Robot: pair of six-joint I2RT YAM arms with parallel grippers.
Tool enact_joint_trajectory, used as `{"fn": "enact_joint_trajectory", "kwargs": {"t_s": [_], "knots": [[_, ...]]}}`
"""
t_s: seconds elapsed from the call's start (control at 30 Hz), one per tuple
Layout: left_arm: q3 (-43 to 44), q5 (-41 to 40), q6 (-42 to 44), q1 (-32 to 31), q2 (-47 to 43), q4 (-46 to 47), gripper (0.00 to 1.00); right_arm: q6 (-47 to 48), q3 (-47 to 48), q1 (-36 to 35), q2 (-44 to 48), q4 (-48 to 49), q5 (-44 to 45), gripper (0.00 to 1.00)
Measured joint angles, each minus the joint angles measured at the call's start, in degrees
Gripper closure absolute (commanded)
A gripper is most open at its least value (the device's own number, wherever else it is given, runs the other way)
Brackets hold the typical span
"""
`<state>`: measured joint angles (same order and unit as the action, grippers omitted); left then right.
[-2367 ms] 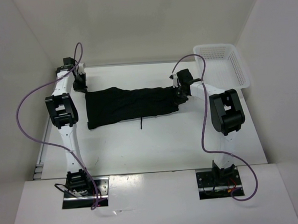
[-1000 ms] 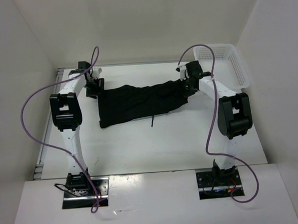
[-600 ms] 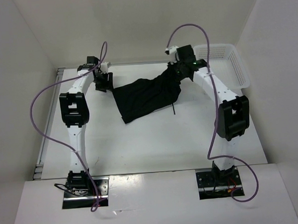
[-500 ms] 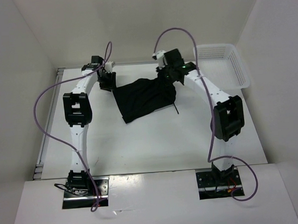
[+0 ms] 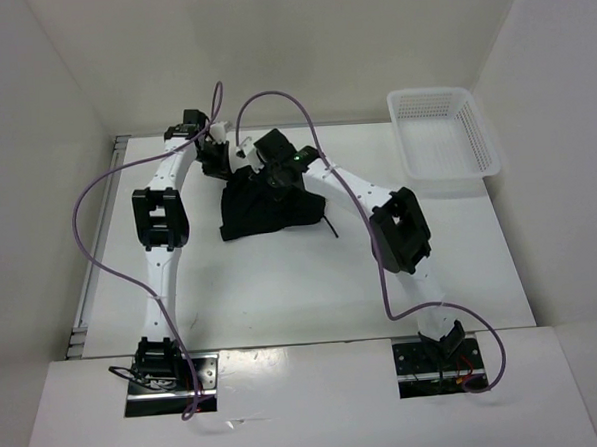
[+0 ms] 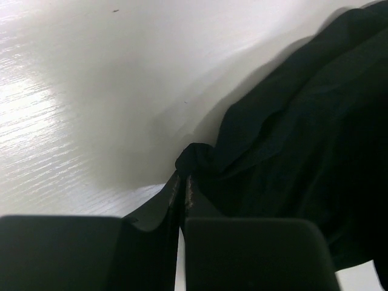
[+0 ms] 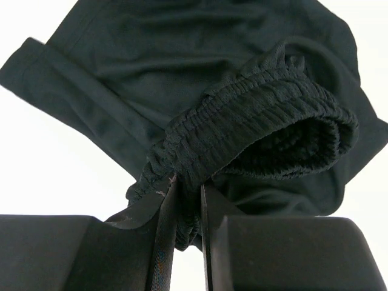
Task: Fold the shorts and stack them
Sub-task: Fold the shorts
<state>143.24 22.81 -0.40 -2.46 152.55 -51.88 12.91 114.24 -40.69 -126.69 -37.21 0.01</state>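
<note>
Shorts [image 5: 268, 207]: lying bunched on table [image 5: 282, 284], far side, left of centre, both arms meeting over them.
Top cam: showing basket [image 5: 444, 141] well apart at far right, drawstring [image 5: 329, 226] trailing off heap's right edge; fingertips hidden by wrists.
Left wrist cam: left gripper [image 6: 182, 182] pressing together on a nub of black fabric.
Right wrist cam: right gripper [image 7: 187, 188] pinching gathered elastic waistband [image 7: 273, 115], rest of cloth spreading beyond.
In the way: right arm [image 5: 352, 191] crossing over heap's right part.
</note>
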Motion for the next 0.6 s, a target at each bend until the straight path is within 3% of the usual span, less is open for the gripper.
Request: {"fn": "enact_joint_trajectory", "kwargs": {"t_s": [0.37,0.6], "knots": [[3.8,-0.7,-0.1,-0.3,1.8,-2.2,1.0,0.0,4.8,-2.8,-1.0,-0.2,2.5,1.0],[6.1,-7.2,0.0,-1.6,2.3,-2.4,1.0,-2.6,17.7,-1.9,-1.7,-0.9,6.3,1.0]]}}
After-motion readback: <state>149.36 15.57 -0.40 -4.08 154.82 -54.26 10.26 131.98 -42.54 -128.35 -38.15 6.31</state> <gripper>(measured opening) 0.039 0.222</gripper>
